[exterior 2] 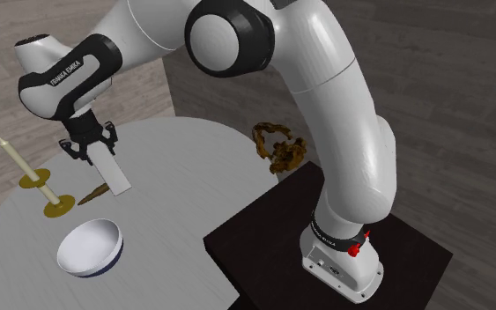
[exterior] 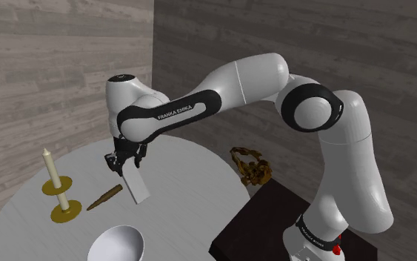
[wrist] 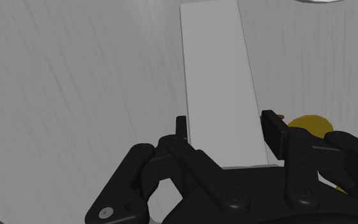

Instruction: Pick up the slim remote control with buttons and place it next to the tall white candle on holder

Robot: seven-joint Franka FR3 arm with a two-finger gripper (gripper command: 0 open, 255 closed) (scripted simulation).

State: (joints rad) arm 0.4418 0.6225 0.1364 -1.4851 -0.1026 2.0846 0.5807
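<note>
The remote (exterior: 135,185) is drawn as a plain white slim slab with no buttons visible. My black gripper (exterior: 125,164) is shut on its upper end, and it hangs slanted down toward the round grey table (exterior: 192,178). In the wrist view the fingers (wrist: 271,127) clasp the remote (wrist: 219,83) on both long sides. In the second exterior view, the gripper (exterior 2: 96,151) holds the remote (exterior 2: 114,173) just right of the tall pale candle (exterior 2: 12,157). That candle (exterior: 49,169) stands upright on a yellow holder (exterior: 56,187) at the shoulder view's left.
The base of the candle's yellow holder (exterior: 66,213) sits nearer the table's front. A brown bullet-shaped piece (exterior: 105,198) lies between it and the remote. A white bowl (exterior: 116,245) sits at the front edge. A brown tangled object (exterior: 249,167) lies by the dark stand (exterior: 258,222).
</note>
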